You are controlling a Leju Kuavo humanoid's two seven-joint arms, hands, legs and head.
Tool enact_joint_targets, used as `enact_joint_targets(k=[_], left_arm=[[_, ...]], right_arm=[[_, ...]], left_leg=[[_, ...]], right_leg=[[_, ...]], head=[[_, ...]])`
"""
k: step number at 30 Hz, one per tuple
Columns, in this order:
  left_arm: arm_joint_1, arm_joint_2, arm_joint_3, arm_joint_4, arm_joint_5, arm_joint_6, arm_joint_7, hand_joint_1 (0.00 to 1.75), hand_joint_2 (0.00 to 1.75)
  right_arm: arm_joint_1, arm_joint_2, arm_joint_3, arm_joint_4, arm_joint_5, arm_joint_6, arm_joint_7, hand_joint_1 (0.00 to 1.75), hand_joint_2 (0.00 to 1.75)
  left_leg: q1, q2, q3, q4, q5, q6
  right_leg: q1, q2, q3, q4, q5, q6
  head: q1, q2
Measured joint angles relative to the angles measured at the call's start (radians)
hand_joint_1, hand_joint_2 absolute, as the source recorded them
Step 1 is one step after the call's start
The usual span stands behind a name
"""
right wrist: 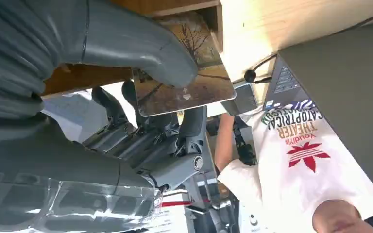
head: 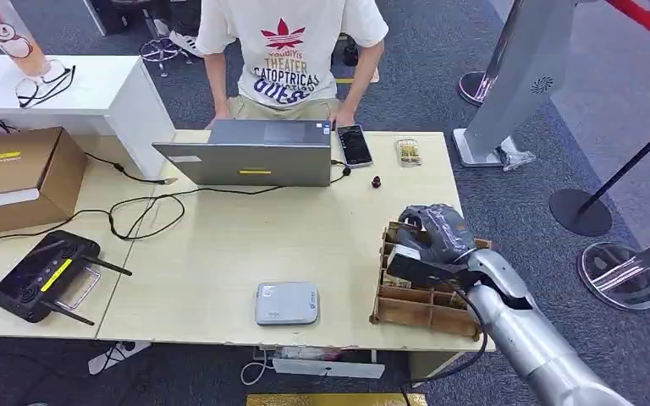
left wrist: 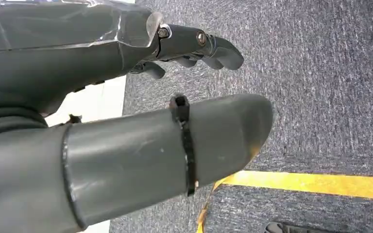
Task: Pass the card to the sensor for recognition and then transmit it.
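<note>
Pale wood table (head: 220,245) on grey carpet (head: 440,51): one laptop (head: 254,152), one sensor (head: 287,303), right hand (head: 436,233) pinching one card (right wrist: 189,87), left hand (left wrist: 126,111) empty, fingers apart.

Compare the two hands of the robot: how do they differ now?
The right hand pinches a card over the wooden rack; the left hand holds nothing. The right hand is above the table; the left hand hangs over carpet. Both are grey.

R robot hand (head: 437,233) pinching card (right wrist: 184,92) w/ thumb & fingers; L robot hand (left wrist: 141,97) hanging, fingers apart.
</note>
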Motion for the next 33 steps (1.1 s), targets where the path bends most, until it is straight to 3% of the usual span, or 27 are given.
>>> enact_joint_targets(k=[19, 24, 27, 33], left_arm=[[-0.006, -0.003, -0.002, 0.0, -0.003, 0.0, 0.003, 0.0, 0.0], [-0.007, -0.005, -0.002, 0.0, -0.001, 0.001, 0.003, 0.0, 0.0], [-0.007, -0.008, -0.002, 0.0, -0.002, 0.001, 0.003, 0.0, 0.0], [-0.012, -0.01, -0.003, 0.0, -0.015, 0.0, 0.012, 0.0, 0.0]], right_arm=[[-0.01, 0.01, -0.039, -0.054, -0.047, 0.004, -0.037, 1.64, 1.75], [-0.036, 0.021, -0.045, -0.073, -0.073, 0.028, -0.046, 1.62, 1.75], [-0.052, 0.028, -0.056, -0.087, -0.097, 0.048, -0.053, 1.73, 1.75], [-0.058, 0.034, -0.085, -0.131, -0.152, 0.081, -0.063, 1.75, 1.75]], left_leg=[[0.0, 0.0, -0.001, 0.0, 0.0, 0.0], [0.0, 0.0, -0.001, 0.0, 0.0, 0.0], [0.0, 0.0, -0.001, 0.0, 0.0, 0.0], [0.0, 0.0, -0.001, 0.0, 0.0, 0.0]], right_leg=[[0.0, 0.0, 0.0, 0.0, 0.0, 0.0], [0.0, 0.0, 0.0, 0.0, 0.0, 0.0], [0.0, 0.0, 0.0, 0.0, 0.0, 0.0], [0.0, 0.0, 0.0, 0.0, 0.0, 0.0]], head=[[0.0, 0.0], [0.0, 0.0], [0.0, 0.0], [0.0, 0.0]])
